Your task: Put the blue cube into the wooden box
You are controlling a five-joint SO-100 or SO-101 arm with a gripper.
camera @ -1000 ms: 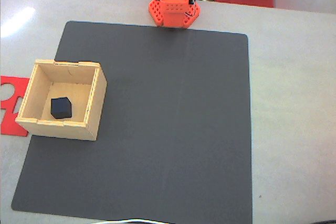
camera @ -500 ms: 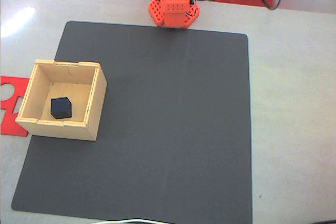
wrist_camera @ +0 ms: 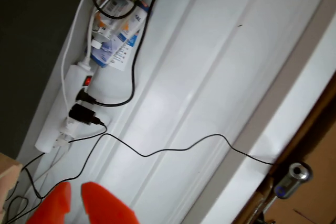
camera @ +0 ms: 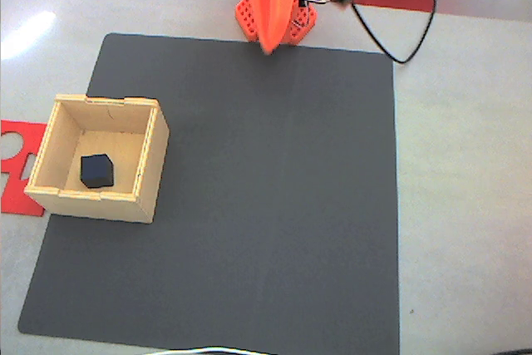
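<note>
A pale table point(camera: 465, 122) carries a dark grey mat point(camera: 274, 205); a white power strip point(wrist_camera: 73, 108) lies by a white wall point(wrist_camera: 220, 66).

The wrist view's bottom edge cuts off the gripper point(wrist_camera: 74, 199); the red cut-out point(camera: 17, 164) lies partly behind the wooden box point(camera: 125, 205).

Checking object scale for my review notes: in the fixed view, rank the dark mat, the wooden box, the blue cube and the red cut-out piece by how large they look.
1. dark mat
2. wooden box
3. red cut-out piece, though it is cut off by the frame edge and partly hidden behind the box, so its rank is unsure
4. blue cube, inside the box
</note>
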